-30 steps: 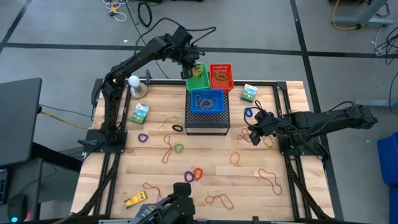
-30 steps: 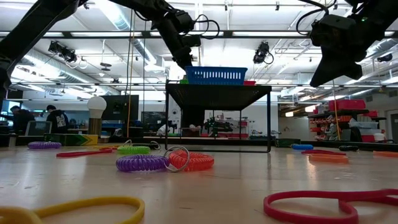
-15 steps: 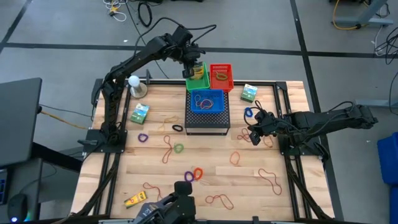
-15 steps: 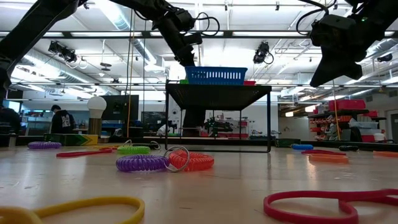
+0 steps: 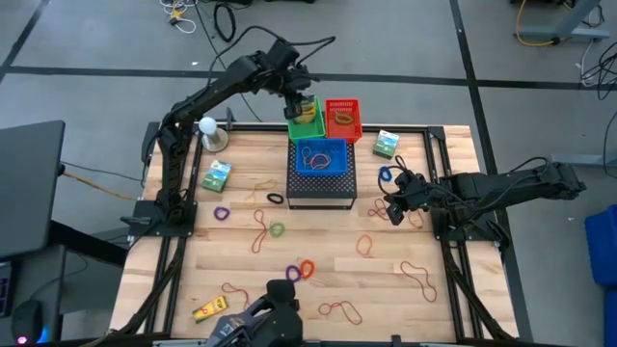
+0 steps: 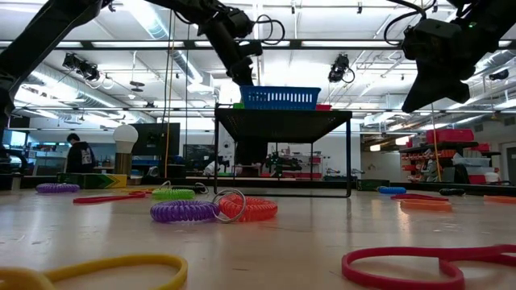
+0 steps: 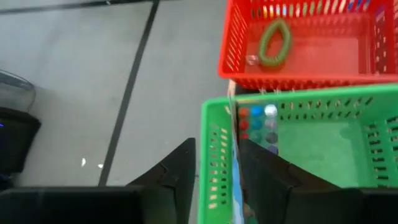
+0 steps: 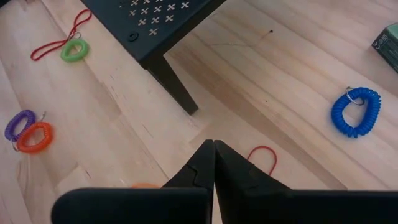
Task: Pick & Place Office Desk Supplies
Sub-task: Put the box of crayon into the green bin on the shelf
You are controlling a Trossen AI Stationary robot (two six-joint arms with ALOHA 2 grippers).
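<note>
Rubber bands (image 5: 260, 230) scattered on table, left fingers (image 7: 214, 177) parted astride green basket (image 7: 323, 155) wall, right fingers (image 8: 213, 163) closed, empty.

Left arm stretched to the desk's far edge, left gripper (image 5: 301, 104) fingers (image 7: 180, 171) parted, right arm low at the right side, right gripper (image 5: 394, 209) fingers (image 8: 202, 165) pressed together

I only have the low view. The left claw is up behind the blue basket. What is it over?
Observer: The left claw sits astride one wall of a green basket, fingers apart.
Operator: Anything in the red basket next to it?
Observer: The red basket holds one green coil ring.
Operator: And the right claw?
Observer: The right claw is shut, over bare wood beside a red rubber band.
</note>
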